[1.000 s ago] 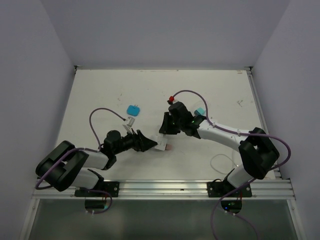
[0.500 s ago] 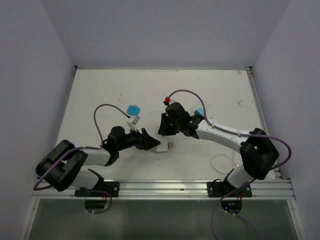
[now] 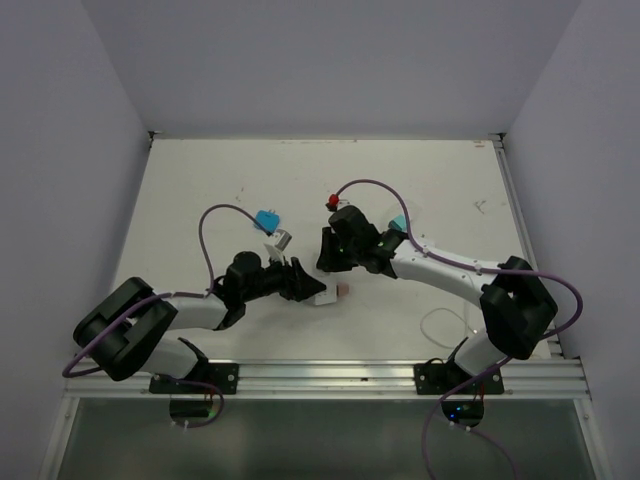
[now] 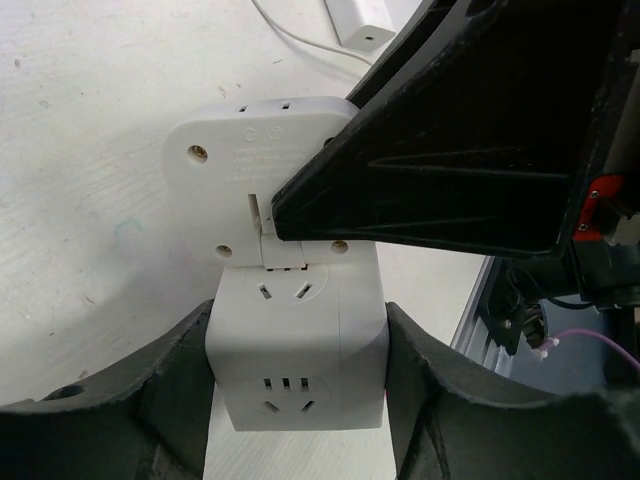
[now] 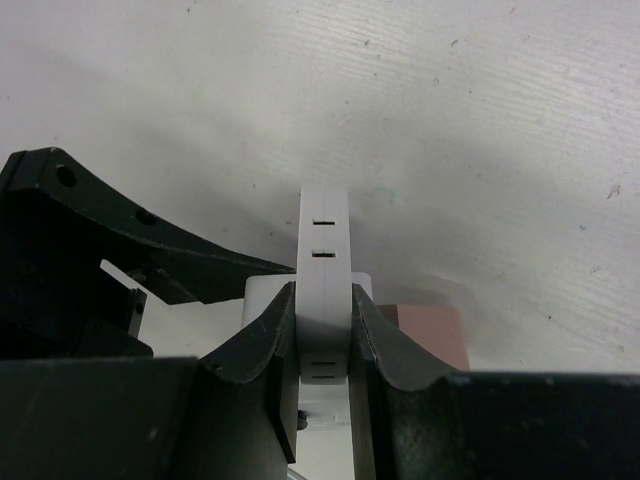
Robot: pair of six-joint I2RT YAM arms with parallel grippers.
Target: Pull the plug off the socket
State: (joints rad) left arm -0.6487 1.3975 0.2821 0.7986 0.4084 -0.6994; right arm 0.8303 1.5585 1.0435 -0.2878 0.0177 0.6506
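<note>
Socket (image 4: 295, 350): white cube, slotted faces, flat plug (image 4: 230, 170) attached.

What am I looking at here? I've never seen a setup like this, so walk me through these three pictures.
These are two robot arms bolted to a white table. One picture looks down from above; the other two come from a camera on each wrist. The left arm's fingers clamp a white cube socket. The right arm's fingers pinch the flat white plug pushed into it. Farther back on the table lies a small blue piece.
</note>
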